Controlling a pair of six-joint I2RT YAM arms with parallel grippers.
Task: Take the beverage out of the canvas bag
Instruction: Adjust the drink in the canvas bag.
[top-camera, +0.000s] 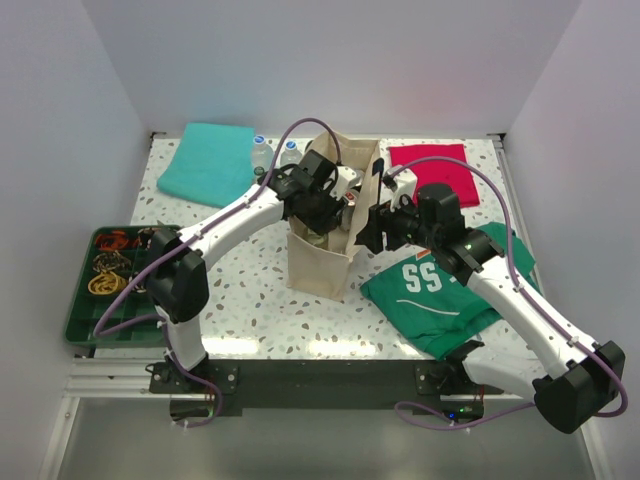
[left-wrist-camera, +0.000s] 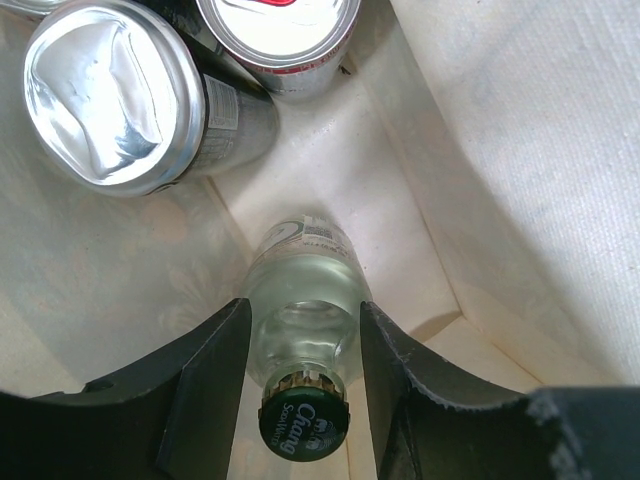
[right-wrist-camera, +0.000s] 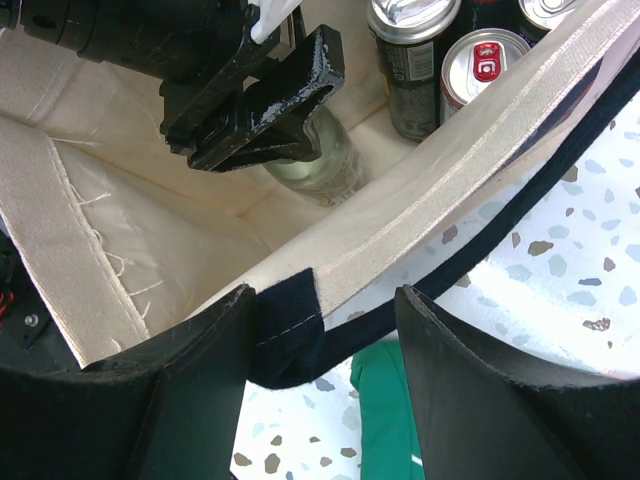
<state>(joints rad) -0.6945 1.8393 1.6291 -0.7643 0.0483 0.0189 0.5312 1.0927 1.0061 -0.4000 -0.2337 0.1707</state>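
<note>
Canvas bag (top-camera: 318, 262) stands upright at the centre of the counter (top-camera: 250, 300) in the top view, mouth open. Both arms meet over it.

Left gripper (left-wrist-camera: 303, 310): down inside the bag. In its wrist view the two black fingers (left-wrist-camera: 205, 385) sit one on each side of a clear glass bottle (left-wrist-camera: 300, 270), around its neck just below the green cap (left-wrist-camera: 303, 430), but it is not yet pinching the bottle. The bottle rests on the bag floor, at the lower centre of that view. Upright or tilted: cannot tell.

Also in the bag: a dark can (left-wrist-camera: 110, 95) with a silver top at upper left of the left wrist view, and a second can (left-wrist-camera: 280, 30) at the top edge. The two are close together, apart from the bottle.

Right gripper (right-wrist-camera: 322, 295): at the bag's rim, jaws spread. A navy strap (right-wrist-camera: 285, 335) and the hem lie between the fingers, against the finger on the left of the frame. A gap on the other side shows the counter. Whether it grips the cloth: cannot tell.

Around the bag, top view:
- teal cloth (top-camera: 210, 160) at upper left
- red cloth (top-camera: 430, 165) at upper right
- green jersey (top-camera: 440, 290) at lower right
- green tray (top-camera: 85, 320) at the left edge
- two water bottles (top-camera: 262, 152) just behind the bag
</note>
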